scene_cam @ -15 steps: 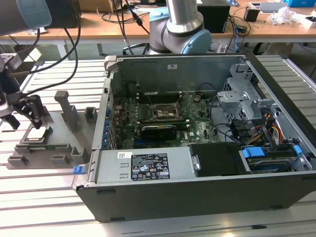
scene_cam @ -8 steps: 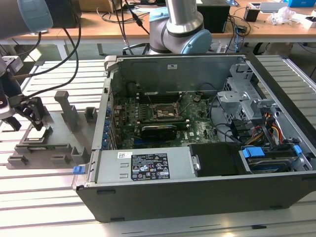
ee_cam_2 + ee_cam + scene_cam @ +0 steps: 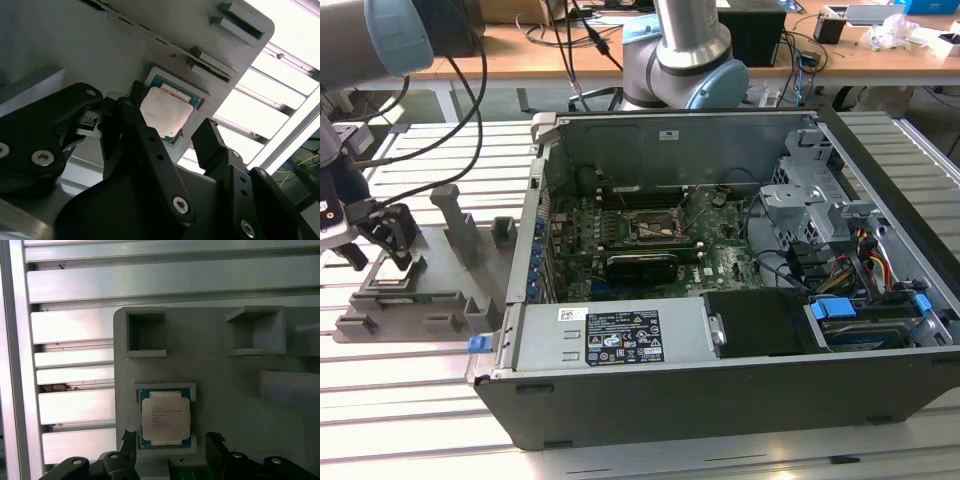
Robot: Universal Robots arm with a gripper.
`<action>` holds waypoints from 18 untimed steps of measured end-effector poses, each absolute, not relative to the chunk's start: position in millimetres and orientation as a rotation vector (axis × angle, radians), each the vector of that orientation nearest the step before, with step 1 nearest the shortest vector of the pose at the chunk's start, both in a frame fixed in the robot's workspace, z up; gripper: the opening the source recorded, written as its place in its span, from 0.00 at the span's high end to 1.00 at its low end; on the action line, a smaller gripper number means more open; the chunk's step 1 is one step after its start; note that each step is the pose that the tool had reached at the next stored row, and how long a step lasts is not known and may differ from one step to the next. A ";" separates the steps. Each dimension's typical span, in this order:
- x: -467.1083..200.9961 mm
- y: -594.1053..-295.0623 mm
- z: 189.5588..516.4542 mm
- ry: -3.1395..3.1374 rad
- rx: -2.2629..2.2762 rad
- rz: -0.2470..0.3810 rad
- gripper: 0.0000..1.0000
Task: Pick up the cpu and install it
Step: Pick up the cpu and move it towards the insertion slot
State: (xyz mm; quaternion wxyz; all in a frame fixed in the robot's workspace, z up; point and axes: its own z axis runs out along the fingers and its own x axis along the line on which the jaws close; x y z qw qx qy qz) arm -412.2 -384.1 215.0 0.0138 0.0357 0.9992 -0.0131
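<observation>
Gripper fingers, black and angular, stand spread apart with nothing clamped, one on either side of the small square cpu with its silver-grey metal top. The chip lies flat in a square recess of the grey plastic holder tray, which rests on a ribbed aluminium table. Toward the exterior view's right stands an open black computer case, its green motherboard exposed.

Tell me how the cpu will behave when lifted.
Flat, metal-topped cpu: likely rigid and light. Its smooth lid and thin edges may slip in the claw. It sits recessed in the grey tray, so it probably won't slide or tip.
</observation>
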 end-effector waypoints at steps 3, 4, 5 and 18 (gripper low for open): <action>-410.7 -380.4 211.1 3.111 0.109 -0.055 0.34; -410.6 -378.7 209.4 3.111 0.108 -0.057 0.34; -410.6 -376.8 206.9 3.111 0.106 -0.058 0.34; -412.5 -370.1 195.6 3.112 0.041 -0.057 0.34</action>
